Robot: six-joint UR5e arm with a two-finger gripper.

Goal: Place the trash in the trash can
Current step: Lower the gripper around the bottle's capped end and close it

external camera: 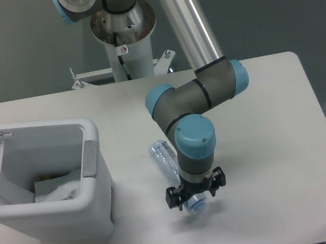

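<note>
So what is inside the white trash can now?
In the trash can, white crumpled material lies at the bottom. The near wall covers the rest, so what else lies inside cannot be seen.
</note>
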